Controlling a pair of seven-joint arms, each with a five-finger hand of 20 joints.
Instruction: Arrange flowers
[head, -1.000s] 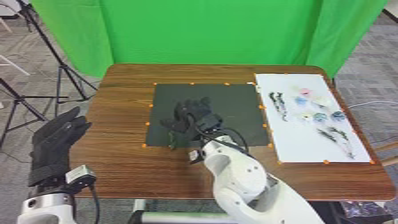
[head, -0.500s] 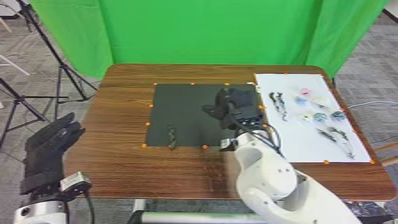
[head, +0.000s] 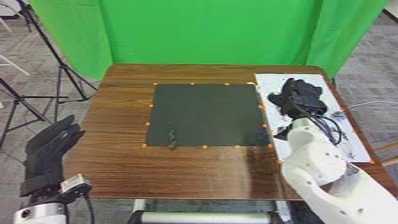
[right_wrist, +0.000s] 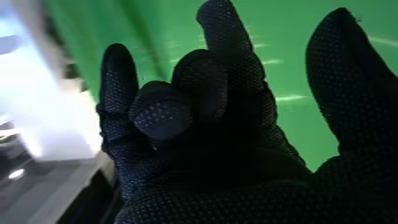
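In the head view my right hand (head: 302, 96) is over the white sheet (head: 274, 83), covering most of the flowers there. A small blue flower (head: 338, 115) shows beside its wrist. One green leafy stem (head: 171, 136) lies upright near the lower left of the dark mat (head: 213, 112). Off the table's left side, my left hand (head: 51, 147) is open with straight fingers. In the right wrist view my right hand (right_wrist: 222, 165) is open, two fingers bent and the others and the thumb extended, with nothing held.
The brown wooden table (head: 120, 110) surrounds the mat and sheet, both edged with small orange markers. A green curtain (head: 204, 32) hangs behind the table. Black tripod stands (head: 60, 70) are on the floor at the left.
My right hand has moved right from the dark mat to over the white sheet. The leafy stem now lies uncovered on the mat. My left hand has barely shifted.
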